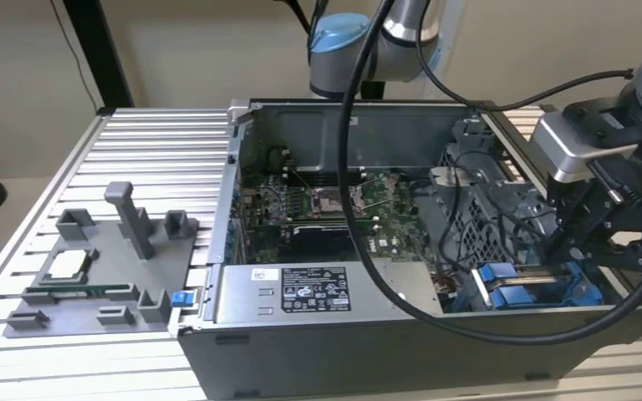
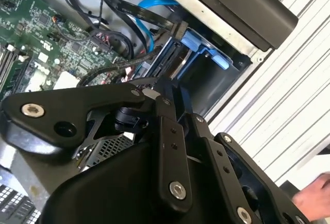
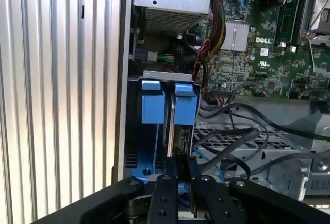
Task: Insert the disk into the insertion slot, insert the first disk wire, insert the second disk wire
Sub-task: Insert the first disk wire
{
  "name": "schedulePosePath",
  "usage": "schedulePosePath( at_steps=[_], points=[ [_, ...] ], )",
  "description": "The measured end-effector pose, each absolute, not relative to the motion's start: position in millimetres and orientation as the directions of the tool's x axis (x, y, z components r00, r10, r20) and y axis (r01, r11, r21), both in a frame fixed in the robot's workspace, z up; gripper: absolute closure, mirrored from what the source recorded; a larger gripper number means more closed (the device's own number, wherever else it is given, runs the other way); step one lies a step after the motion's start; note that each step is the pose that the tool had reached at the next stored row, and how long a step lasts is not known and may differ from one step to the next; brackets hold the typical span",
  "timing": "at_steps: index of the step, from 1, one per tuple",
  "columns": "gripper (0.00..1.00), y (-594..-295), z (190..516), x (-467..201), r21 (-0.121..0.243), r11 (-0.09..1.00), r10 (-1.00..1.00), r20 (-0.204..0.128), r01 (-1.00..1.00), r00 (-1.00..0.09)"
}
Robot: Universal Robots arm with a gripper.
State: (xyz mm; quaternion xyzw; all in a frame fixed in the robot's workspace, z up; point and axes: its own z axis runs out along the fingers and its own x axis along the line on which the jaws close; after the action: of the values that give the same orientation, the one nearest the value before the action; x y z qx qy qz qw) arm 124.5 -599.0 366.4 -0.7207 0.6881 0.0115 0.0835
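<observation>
The disk [image 3: 171, 131] stands edge-on in the insertion slot [image 3: 138, 147], framed by its blue carrier tabs [image 3: 185, 104]. In the second wrist view a black plug [image 2: 178, 28] with a flat black wire sits at the disk's end beside the blue carrier [image 2: 198, 46], and a light blue wire [image 2: 149, 7] curves down next to it. My gripper [image 3: 182, 166] hangs right over the disk's end, its fingers [image 3: 164, 203] drawn together on a small dark plug. In the exterior view my gripper [image 1: 564, 251] reaches into the case's right front corner above the blue bay [image 1: 517, 292].
The open case holds a green motherboard [image 1: 333, 200], a grey power-supply box [image 1: 298, 292] and loose black cables [image 3: 242, 141] over a perforated cage. A grey fixture tray [image 1: 109, 276] lies on the ribbed table at the exterior view's left. A hand [image 2: 315, 198] shows beside the case.
</observation>
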Motion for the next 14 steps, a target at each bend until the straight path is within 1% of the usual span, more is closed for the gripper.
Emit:
schedulePosePath(
  at_steps=[14],
  points=[
    [1.00,-600.9,354.7,145.1,-0.050,-0.039,-0.989,-0.137,-0.998,0.045]
  ],
)
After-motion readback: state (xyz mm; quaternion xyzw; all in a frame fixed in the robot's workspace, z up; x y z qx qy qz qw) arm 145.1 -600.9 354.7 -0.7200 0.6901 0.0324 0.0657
